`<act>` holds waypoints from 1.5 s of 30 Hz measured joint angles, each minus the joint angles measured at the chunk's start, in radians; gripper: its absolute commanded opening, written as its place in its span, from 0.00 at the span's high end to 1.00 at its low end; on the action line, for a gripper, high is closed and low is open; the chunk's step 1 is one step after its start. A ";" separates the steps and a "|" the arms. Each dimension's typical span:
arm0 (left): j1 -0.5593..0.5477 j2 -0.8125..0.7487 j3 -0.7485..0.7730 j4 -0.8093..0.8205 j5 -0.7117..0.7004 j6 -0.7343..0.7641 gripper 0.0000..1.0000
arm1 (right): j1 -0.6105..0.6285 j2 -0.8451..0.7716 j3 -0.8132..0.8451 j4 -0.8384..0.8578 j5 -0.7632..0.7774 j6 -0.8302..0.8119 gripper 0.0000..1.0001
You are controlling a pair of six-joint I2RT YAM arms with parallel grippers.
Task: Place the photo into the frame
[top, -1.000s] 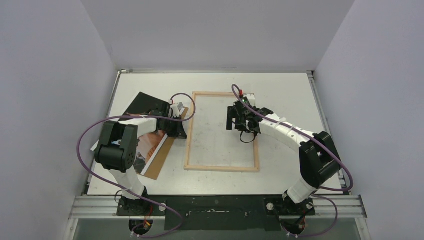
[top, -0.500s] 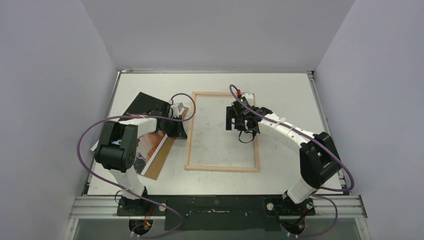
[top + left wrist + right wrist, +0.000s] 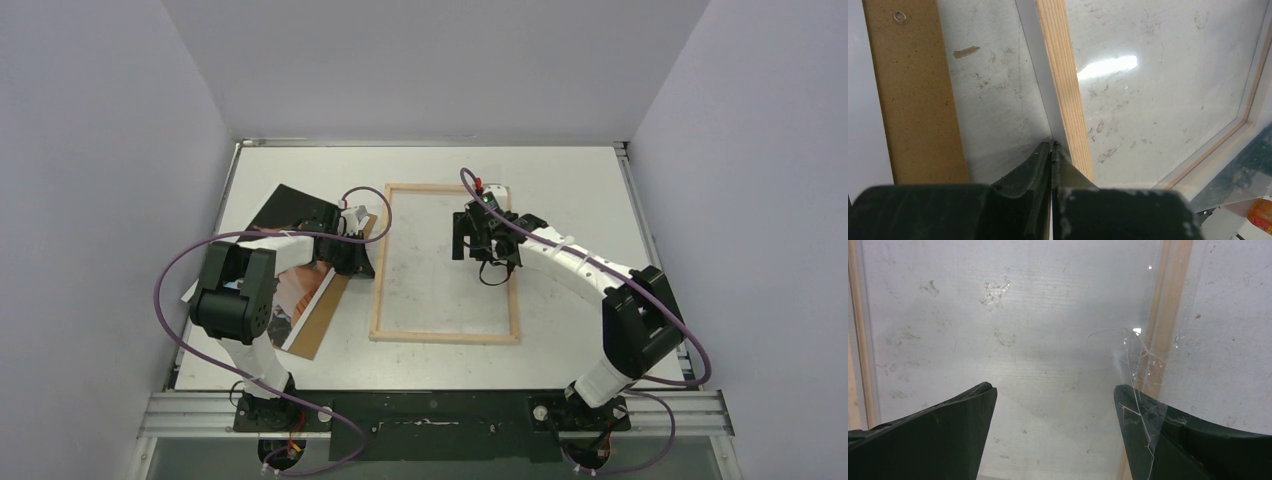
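Note:
The frame (image 3: 378, 270) lies flat mid-table, a thin light-wood rectangle. Left of it the photo (image 3: 297, 290), dark with an orange-brown patch and a white border, rests over a brown backing panel (image 3: 322, 312). My left gripper (image 3: 356, 256) sits at the photo's right edge, beside the frame's left slat (image 3: 1063, 75). Its jaws are shut, and the photo is not between them. My right gripper (image 3: 470, 240) hovers open over the frame's right half. Nothing lies between its fingers (image 3: 1055, 390), and the frame's right slat (image 3: 1168, 315) runs by the right fingertip.
A clear sheet with a crack (image 3: 1148, 370) lies over the frame's right slat near my right fingertip. The brown backing panel (image 3: 913, 90) has a small metal ring near its end. Grey walls close in the table on three sides.
The right gripper has hardly moved. The left arm and the photo have not moved.

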 measured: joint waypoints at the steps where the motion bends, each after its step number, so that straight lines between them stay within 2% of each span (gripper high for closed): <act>1: 0.000 0.000 0.000 0.000 0.000 0.000 1.00 | -0.002 -0.003 0.000 0.000 -0.004 -0.001 0.10; 23: 0.000 -0.001 0.007 -0.036 0.023 -0.008 0.99 | -0.051 -0.027 -0.048 0.031 -0.091 -0.003 0.10; 28: 0.002 -0.017 0.018 -0.060 0.026 -0.009 0.93 | -0.051 -0.027 -0.051 0.036 -0.092 -0.003 0.10; 35: 0.008 -0.046 0.029 -0.069 0.061 -0.019 0.74 | -0.051 -0.027 -0.055 0.048 -0.108 -0.002 0.10; 40: -0.003 -0.047 0.030 -0.068 0.073 -0.026 0.73 | -0.051 -0.027 -0.058 0.056 -0.112 0.000 0.10; 45: -0.019 -0.043 0.037 -0.068 0.062 -0.024 0.77 | -0.052 -0.027 -0.068 0.063 -0.114 0.002 0.10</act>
